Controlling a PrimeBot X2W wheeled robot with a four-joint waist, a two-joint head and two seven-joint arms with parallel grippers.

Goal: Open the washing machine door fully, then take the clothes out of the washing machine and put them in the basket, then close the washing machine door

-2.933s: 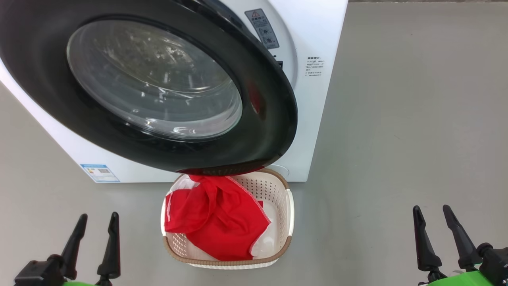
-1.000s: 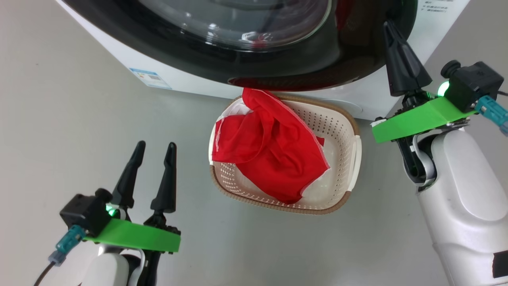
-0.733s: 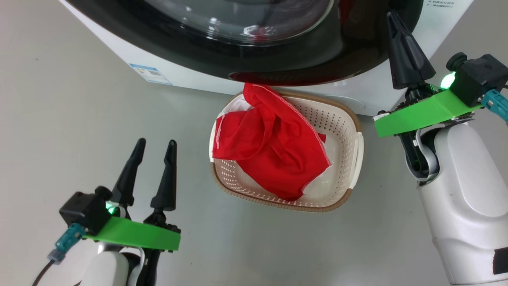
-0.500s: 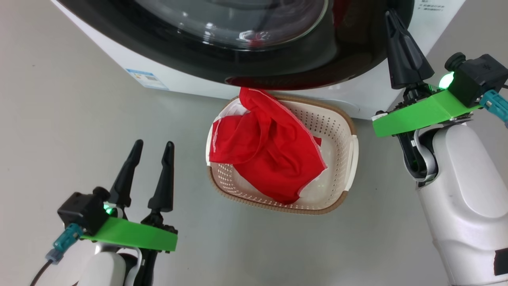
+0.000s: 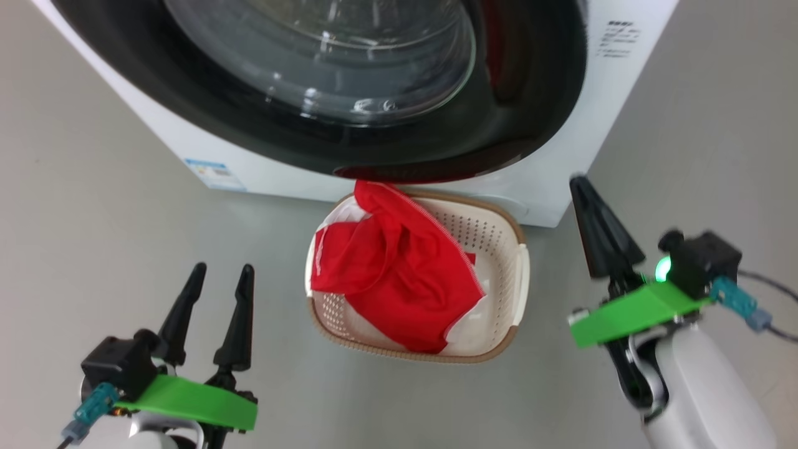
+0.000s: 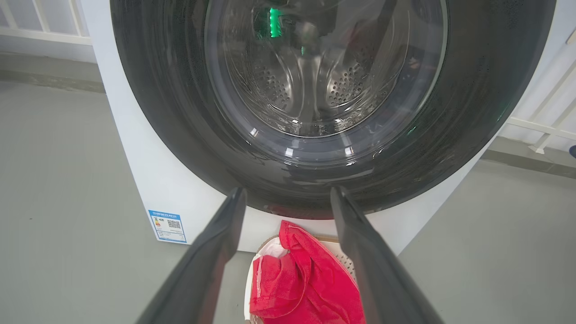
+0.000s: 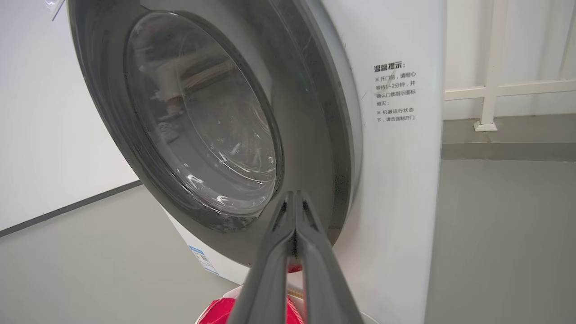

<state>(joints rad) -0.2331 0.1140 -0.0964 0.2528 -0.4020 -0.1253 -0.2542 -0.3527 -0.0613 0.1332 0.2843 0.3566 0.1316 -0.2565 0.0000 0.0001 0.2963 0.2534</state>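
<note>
The washing machine door (image 5: 530,93), black-rimmed with a bulging glass window, lies flat against the white washing machine (image 5: 614,100) and looks closed. Below it on the floor stands the cream basket (image 5: 506,249) with the red clothes (image 5: 393,280) piled inside. My left gripper (image 5: 222,269) hovers open and empty at the lower left, left of the basket. My right gripper (image 5: 578,184) is shut on nothing, right of the basket, its tip just off the machine's lower right corner. The left wrist view looks between open fingers (image 6: 225,225) at the door (image 6: 472,112) and clothes (image 6: 306,283). The right gripper (image 7: 294,198) points at the door's edge (image 7: 315,135).
Grey floor (image 5: 93,218) surrounds the machine on both sides. A blue label (image 5: 214,174) sits low on the machine's front and a printed notice (image 7: 395,92) on its right part. A white railing (image 7: 490,85) stands behind to the right, a white wall (image 7: 36,135) to the left.
The door, ajar at first, now lies closed. My shut right gripper has pulled back from the door's right rim. The head camera has shifted; the left gripper stays open.
</note>
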